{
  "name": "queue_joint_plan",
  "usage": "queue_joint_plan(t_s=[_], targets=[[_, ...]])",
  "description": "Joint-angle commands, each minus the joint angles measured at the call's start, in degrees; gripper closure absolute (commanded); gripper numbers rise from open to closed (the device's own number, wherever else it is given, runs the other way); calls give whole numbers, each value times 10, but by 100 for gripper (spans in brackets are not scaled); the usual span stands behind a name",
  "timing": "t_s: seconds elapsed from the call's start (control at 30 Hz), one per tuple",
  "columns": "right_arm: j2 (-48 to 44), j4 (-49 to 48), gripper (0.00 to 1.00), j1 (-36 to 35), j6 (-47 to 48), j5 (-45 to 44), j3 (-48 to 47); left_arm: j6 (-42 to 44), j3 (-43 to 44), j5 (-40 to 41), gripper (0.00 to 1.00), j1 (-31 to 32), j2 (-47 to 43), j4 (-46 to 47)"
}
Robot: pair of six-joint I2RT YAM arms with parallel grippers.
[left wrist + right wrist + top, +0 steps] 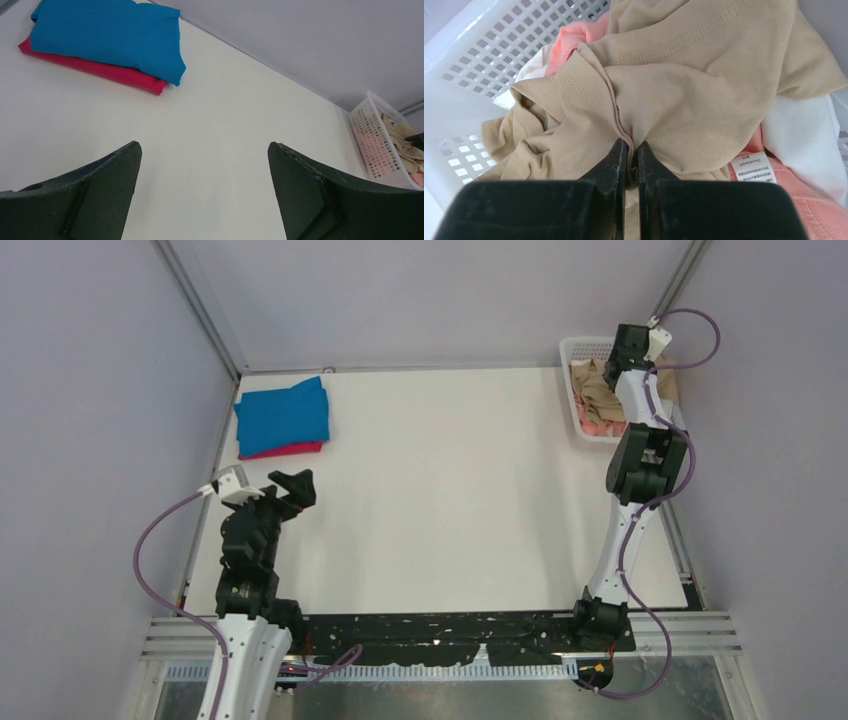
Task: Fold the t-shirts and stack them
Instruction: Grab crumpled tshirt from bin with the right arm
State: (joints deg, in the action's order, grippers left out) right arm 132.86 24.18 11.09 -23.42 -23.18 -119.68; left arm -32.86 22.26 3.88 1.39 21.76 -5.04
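Inside the white basket (499, 30) at the counter's (450, 490) far right, your right claw (631, 146) is clamped on a ridge of the tan t-shirt (684, 100) lying directly under it; your left claw (202, 146), spread wide, sits well apart, nearer the folded blue t-shirt (283, 415).

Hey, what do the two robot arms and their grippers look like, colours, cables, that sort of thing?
The left arm and right arm have chunky black joint housings joined by white links. A purple cable loops along each, and a small white camera module sits at each wrist. The left gripper and right gripper have matte black, wedge-shaped fingers that taper to the tips. No markings are visible.
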Motion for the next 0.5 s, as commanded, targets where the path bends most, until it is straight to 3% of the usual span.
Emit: queue_joint_plan(t_s=[0.0,0.23,0.47], targets=[[-75,9,94,-4,19,27,-42,-5,9,9,1,-2,-5,2],[-226,-57,94,-5,49,131,-12,-29,5,-50,1,-2,34,62],[-387,-78,95,-40,76,220,42,-66,24,-116,1,1,93,52]])
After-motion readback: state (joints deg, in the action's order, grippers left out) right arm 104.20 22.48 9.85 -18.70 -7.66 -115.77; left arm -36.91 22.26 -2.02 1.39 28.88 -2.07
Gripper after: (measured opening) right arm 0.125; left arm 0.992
